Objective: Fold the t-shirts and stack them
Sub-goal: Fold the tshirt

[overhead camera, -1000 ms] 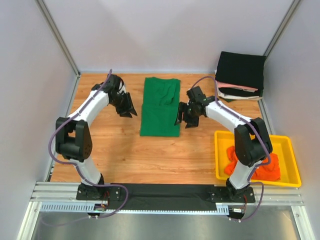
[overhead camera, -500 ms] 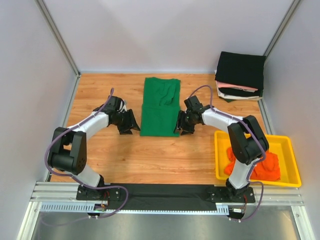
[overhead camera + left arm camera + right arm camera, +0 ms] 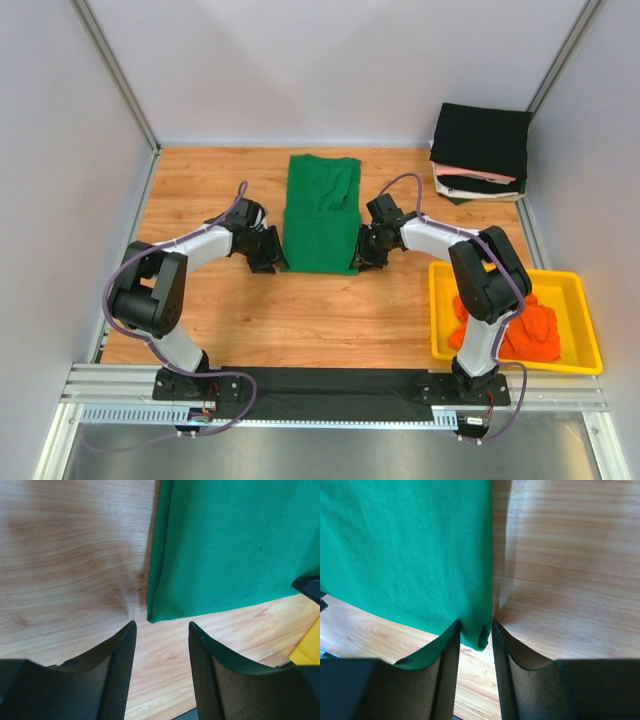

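Top external, green t-shirt [image 3: 320, 215] folded lengthwise, lying flat

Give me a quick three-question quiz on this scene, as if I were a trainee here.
1. True or false: the left end effector is open.
2. Which has a corner of the shirt between its fingers? A left end effector; B right end effector; C neither.
3. Fill in: the tray holds ____ cloth.
Key: 1 true; 2 B; 3 orange.
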Tool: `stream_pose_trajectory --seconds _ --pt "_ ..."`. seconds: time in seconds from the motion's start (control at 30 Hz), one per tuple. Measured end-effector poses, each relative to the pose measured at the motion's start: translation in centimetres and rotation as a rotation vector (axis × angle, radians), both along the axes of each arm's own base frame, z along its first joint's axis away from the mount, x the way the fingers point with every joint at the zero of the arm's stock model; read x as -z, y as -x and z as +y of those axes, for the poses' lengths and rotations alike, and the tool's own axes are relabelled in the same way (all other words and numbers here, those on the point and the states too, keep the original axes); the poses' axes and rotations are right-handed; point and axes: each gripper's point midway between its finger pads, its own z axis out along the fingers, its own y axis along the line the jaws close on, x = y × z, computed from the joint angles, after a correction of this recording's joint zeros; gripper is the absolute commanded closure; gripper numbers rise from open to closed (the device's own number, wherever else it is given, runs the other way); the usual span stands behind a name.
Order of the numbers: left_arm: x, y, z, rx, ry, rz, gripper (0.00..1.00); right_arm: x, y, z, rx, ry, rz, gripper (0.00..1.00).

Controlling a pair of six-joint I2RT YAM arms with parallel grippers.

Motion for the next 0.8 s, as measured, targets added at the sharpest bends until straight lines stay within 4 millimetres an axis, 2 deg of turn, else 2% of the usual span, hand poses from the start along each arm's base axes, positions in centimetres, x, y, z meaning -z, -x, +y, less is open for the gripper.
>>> stream_pose_trajectory --seconds 0.07,0.27,0.47,0.6,0.63,0.67,0.7,0.8 --pt "0.3 0.2 0.1 -0.002 -0.015 0.001 0.48 0.1 -0.1 0.0 0.0 0.0 -0.001 0.74" --pt "1.0 0.0 0.6 -0.017 -0.042 0.0 0.52 0.4 -0.1 0.2 -0.002 -0.005 0.005 0.82" --pt "1.3 -0.3 0.0 -0.019 -0.037 -0.005 0.64 0.5 -0.1 0.3 -0.004 -0.007 0.009 0.9" --pt "1.5 -0.1 -0.6 -0.003 -0.046 -0.01 0.8 0.5 -0.1 0.3 -0.005 -0.009 0.011 1.0" --pt "1.5 0.0 -0.6 -0.002 -0.05 -0.011 0.92 0.5 -0.1 0.3 -0.006 -0.009 0.012 1.0" --pt "1.6 0.0 -0.7 -0.005 -0.051 -0.008 0.97 0.5 -0.1 0.3 -0.006 -0.01 0.012 1.0" --pt "1.7 0.0 -0.7 -0.004 -0.053 -0.007 1.0 0.5 -0.1 0.4 -0.006 -0.01 0.012 1.0" --pt "1.7 0.1 -0.7 -0.003 -0.054 -0.006 1.0 0.5 -0.1 0.4 -0.006 -0.01 0.012 1.0"
